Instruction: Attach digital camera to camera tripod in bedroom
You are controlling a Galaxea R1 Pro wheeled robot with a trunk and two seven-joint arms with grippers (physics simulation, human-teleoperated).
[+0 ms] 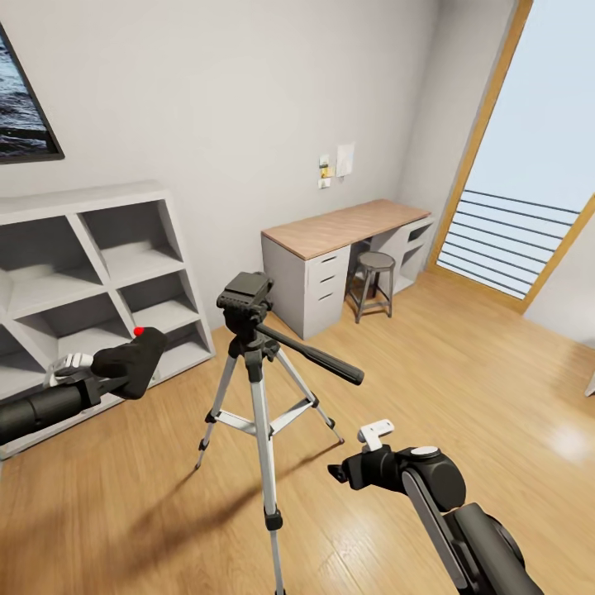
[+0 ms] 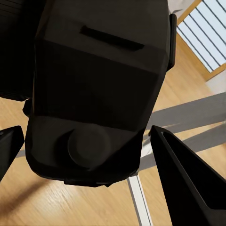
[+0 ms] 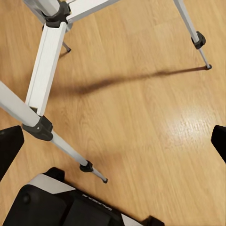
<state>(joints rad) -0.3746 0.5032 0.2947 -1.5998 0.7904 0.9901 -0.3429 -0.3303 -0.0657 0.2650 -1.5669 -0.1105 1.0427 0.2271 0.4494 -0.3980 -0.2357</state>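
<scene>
Digital camera (image 1: 130, 361) sits clamped in my left gripper (image 1: 103, 373), off to the left of the camera tripod (image 1: 256, 388) and a little below its head, so I should lift, level it, and lower it squarely onto the head while my right gripper (image 1: 355, 463) hangs open, empty.

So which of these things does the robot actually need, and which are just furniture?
Needed: digital camera, held in the left gripper; camera tripod.

Just there: cube shelves, desk, stool, framed picture, wall notes.
</scene>
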